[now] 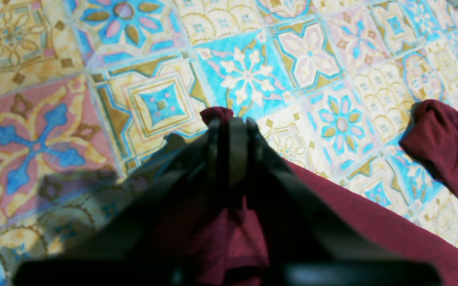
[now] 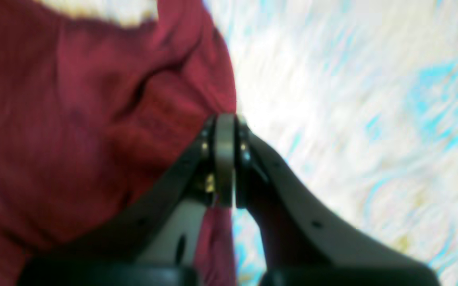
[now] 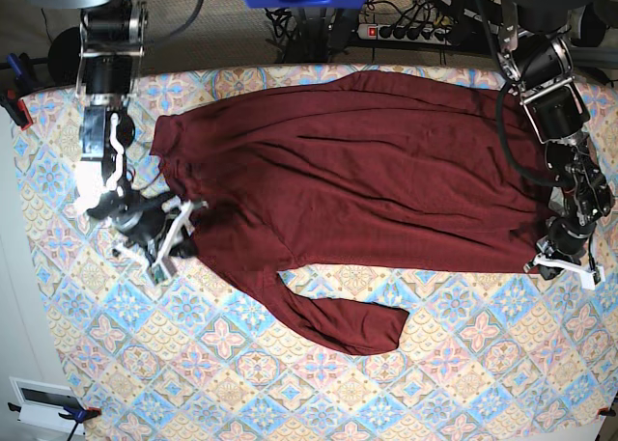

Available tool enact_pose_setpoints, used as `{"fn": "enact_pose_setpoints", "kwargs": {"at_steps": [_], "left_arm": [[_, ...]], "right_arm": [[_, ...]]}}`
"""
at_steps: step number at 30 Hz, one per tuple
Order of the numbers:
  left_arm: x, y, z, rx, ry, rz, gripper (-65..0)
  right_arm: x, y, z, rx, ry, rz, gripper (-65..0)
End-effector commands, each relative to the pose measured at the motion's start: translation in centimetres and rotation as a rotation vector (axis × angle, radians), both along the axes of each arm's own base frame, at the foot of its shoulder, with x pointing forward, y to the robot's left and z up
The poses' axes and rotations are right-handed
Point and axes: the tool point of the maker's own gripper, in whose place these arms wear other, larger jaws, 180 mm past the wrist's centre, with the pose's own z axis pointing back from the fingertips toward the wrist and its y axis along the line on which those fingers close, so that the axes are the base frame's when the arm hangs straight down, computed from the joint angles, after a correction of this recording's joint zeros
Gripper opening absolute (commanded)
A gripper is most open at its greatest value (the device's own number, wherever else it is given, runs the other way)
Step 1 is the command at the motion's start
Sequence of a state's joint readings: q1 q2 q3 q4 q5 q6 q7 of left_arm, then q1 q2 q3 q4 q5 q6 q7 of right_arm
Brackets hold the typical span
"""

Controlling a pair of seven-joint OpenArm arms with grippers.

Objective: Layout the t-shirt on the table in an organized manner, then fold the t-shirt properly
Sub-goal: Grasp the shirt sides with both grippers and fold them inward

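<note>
While the plain dark maroon knit t-shirt (image 3: 367, 161) lies spread across the pastel diamond-tiled table (image 3: 463, 364), the left gripper (image 1: 231, 119) pinches its hem at three o'clock. The right gripper (image 2: 225, 119) clamps fabric at nine o'clock

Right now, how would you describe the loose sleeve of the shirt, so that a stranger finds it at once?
On the table, find the t-shirt spread across its far half. One sleeve sticks out from its near edge. Neither the left gripper nor the right gripper pinches it.
</note>
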State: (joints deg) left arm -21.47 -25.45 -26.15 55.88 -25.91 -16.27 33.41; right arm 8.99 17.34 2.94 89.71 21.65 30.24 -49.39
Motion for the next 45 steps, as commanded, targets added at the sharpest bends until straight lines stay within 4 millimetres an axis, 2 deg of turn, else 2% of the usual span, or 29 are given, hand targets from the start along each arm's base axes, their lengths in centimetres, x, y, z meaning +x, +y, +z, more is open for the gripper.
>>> {"fn": "enact_pose_setpoints", "kwargs": {"at_steps": [1,2,5,7,10,13,19,21,23,27,37,41,45], "left_arm": [[0.8,2.0,3.2,0.046,-0.073,0.02,-65.0],[0.3,2.0,2.7,0.042,-0.063,0.02,-65.0],[-0.3,2.4,3.5,0.034,-0.09,0.018,-65.0],[-1.1,2.4,3.4,0.029,-0.092,0.011,-64.9],[-1.9,2.5,3.1,0.03,-0.086,0.006,-64.9],[-2.4,2.4,2.9,0.042,-0.08,-0.001,-64.9],[-2.6,1.2,5.5,0.108,-0.135,-0.053,-65.0],[-3.1,0.4,6.0,0.129,-0.123,-0.084,-65.0],[-3.7,-0.3,5.9,0.141,-0.09,-0.116,-64.9],[-5.3,-0.9,4.8,0.157,-0.041,-0.142,-64.9],[-11.3,2.8,1.6,0.197,0.1,-0.084,-64.8],[-12.8,3.3,0.5,0.212,0.153,-0.091,-64.8],[-13.0,3.1,0.1,0.209,0.164,-0.095,-64.8]], "right_arm": [[1.2,0.2,2.8,0.019,-0.094,0.01,-65.0],[0.6,0.3,2.7,0.016,-0.092,0.015,-65.0],[-0.9,-0.6,2.6,0.012,-0.097,-0.009,-65.0],[-1.6,-0.6,3.0,0.019,-0.108,-0.012,-65.0],[-2.8,-0.4,2.9,0.102,-0.094,-0.023,-65.0],[-4.1,-1.7,2.5,0.172,-0.06,-0.077,-65.0],[-4.4,-3.5,4.1,0.219,-0.069,-0.108,-65.0],[-4.5,-3.1,5.2,0.214,-0.093,-0.089,-65.0],[-5.5,-2.9,5.2,0.195,-0.087,-0.073,-65.0],[-7.0,-2.1,5.3,0.179,-0.083,-0.047,-65.0],[-11.4,-1.4,3.4,0.155,0.0,-0.015,-65.0],[-12.5,-0.7,3.1,0.207,0.031,-0.008,-65.0],[-13.1,-0.5,2.5,0.207,0.056,-0.003,-65.0]]}}
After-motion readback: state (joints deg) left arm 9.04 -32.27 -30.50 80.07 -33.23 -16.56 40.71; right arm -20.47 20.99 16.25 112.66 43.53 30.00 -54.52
